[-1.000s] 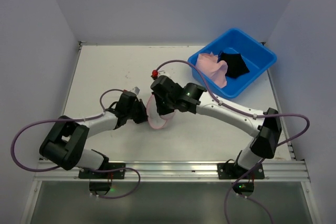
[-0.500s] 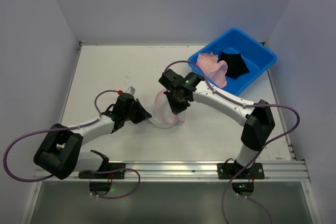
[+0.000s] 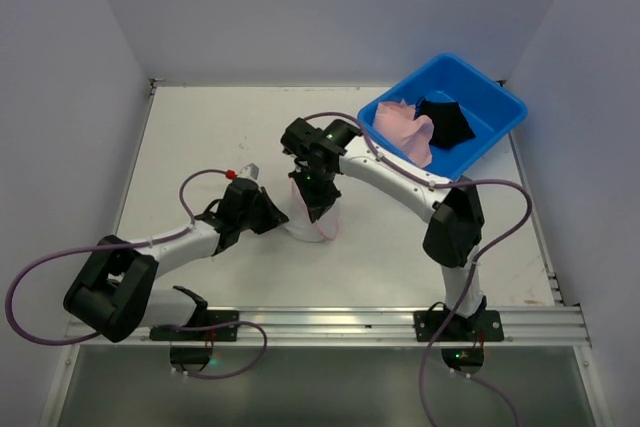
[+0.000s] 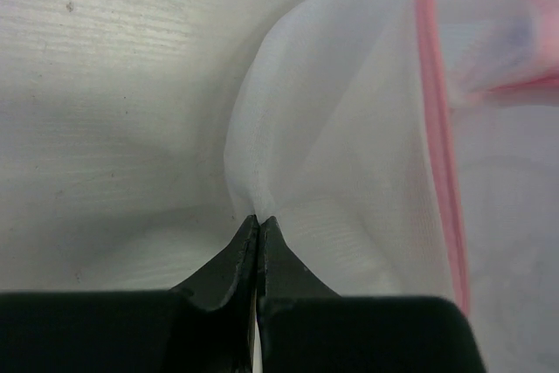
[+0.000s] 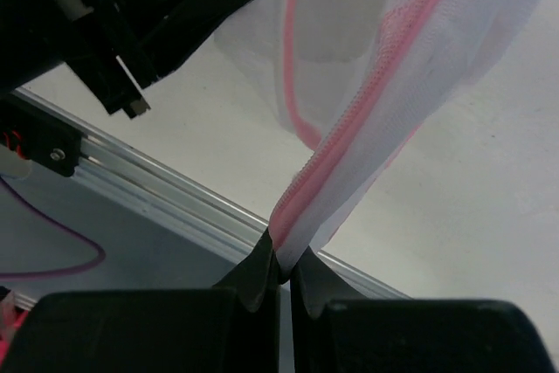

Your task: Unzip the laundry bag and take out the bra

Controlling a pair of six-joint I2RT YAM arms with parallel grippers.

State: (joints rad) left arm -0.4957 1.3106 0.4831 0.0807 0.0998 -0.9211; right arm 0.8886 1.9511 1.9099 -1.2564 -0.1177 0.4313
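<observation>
– In the middle of the table (image 3: 200,137), between our two arms, sits the laundry bag (image 3: 311,225). Which of us is nearer?

– We both have it. Our left gripper (image 4: 258,226) is closed, pinching a fold of the white mesh (image 4: 336,163) on the bag's left side. Our right gripper (image 5: 281,261) comes in from the far side and above. It is also closed, and it clamps the pink zipper band (image 5: 349,141).

– Which way does the band run?

– It runs straight away from our right fingertips, out across the bag and toward the far side of the table. We judge that a pull by the right arm along that line, with the left arm holding firm, would stretch the rim taut. Any pull sideways would only twist the mesh.

– Do we see the slider?

– No. We cannot find it in either wrist view, so we cannot say how far the zipper is open. We cannot make out the bra through the mesh either.

– Is anything in the way?

– Nothing lies near the bag. The blue bin (image 3: 489,80) stands well apart at the far right corner, holding a pink cloth (image 3: 405,132) and a black cloth (image 3: 447,122). Our right arm arches past its near side. The two grippers sit close together, so that is where we must mind a knock.
</observation>
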